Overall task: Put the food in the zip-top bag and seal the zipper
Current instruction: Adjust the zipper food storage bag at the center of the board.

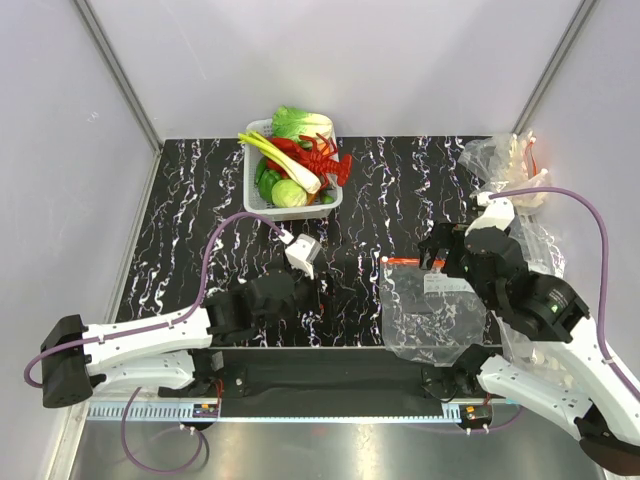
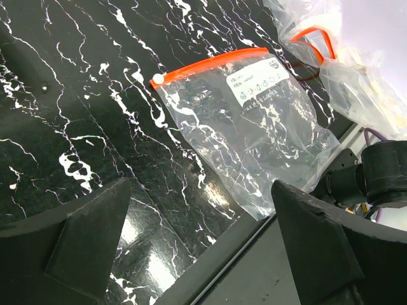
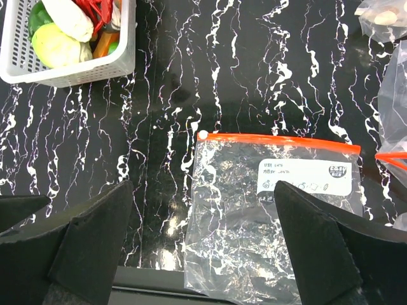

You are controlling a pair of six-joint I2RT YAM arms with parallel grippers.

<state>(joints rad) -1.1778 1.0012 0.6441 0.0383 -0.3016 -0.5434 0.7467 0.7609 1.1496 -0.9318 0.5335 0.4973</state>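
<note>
The food lies in a white basket (image 1: 252, 185) at the back of the table: a red lobster (image 1: 325, 160) and a round pale cabbage (image 1: 288, 193), the cabbage (image 3: 54, 46) also at the right wrist view's top left. The clear zip-top bag (image 1: 430, 310) lies flat and empty near the front right edge, its red-orange zipper (image 1: 410, 260) on the far side. My right gripper (image 3: 203, 190) hovers open over the bag's zipper (image 3: 280, 140). My left gripper (image 2: 200, 190) stands open over the table, left of the bag (image 2: 254, 127) and zipper (image 2: 210, 62).
The basket also holds a leafy bok choy (image 1: 300, 122) and a white-stalked leek (image 1: 285, 160). A wrinkly heap of clear plastic bags (image 1: 510, 165) sits at the back right, beside the right arm. The table's front edge (image 3: 152, 279) runs on the near side of both grippers.
</note>
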